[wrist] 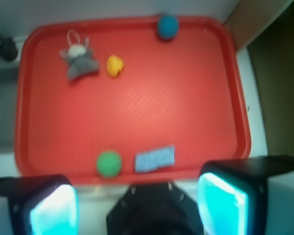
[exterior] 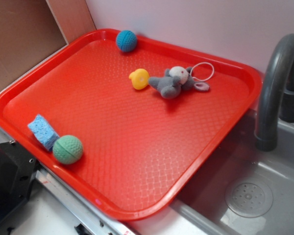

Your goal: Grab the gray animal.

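Observation:
The gray animal [exterior: 174, 81] lies on its side at the far right of a red tray [exterior: 137, 142], its pale head and white string loop toward the tray's back rim. In the wrist view it [wrist: 79, 61] is at the upper left, far from my gripper [wrist: 137, 205]. The gripper hangs high above the tray's near edge. Its two cyan pads [wrist: 54, 213] stand wide apart with nothing between them. The gripper does not show in the exterior view.
A small yellow duck [exterior: 139, 79] sits just left of the animal. A blue ball [exterior: 126, 40] is at the tray's back rim. A green ball [exterior: 67, 149] and a blue sponge [exterior: 43, 131] are at the front left. A gray faucet [exterior: 274, 88] and sink [exterior: 264, 196] are to the right.

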Controlling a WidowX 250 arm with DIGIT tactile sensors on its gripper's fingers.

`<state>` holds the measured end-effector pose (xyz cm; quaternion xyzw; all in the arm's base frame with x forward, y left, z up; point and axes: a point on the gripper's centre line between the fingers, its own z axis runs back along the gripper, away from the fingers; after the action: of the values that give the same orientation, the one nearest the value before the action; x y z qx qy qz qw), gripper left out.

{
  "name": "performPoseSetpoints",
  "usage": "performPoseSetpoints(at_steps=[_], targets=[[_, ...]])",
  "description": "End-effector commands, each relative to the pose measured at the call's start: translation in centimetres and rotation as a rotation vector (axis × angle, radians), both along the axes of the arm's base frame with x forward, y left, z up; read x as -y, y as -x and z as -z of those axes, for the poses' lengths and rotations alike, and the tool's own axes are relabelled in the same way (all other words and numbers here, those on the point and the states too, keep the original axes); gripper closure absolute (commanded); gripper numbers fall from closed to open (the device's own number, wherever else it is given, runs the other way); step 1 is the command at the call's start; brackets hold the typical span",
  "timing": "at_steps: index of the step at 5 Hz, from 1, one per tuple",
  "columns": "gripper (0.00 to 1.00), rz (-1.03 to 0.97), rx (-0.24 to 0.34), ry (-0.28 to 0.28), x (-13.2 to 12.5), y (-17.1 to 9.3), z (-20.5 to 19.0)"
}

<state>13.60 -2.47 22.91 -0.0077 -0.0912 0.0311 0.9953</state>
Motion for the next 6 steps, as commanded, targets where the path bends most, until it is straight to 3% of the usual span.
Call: performPoseSetpoints(at_steps=[1, 2, 4, 5, 6], targets=[[0.00, 0.098, 0.224, 0.004, 2.2, -5.6, 2.6], [0.00, 0.133, 0.307, 0.011, 3.7, -9.4, 5.3], [0.00, 0.187, 0.335, 0.027, 5.8, -14.7, 9.8], [0.00, 0.213, 0.326, 0.043, 6.7, -16.0, 11.4], [0.00, 0.238, 0.273, 0.036, 7.4, -17.7, 14.0]])
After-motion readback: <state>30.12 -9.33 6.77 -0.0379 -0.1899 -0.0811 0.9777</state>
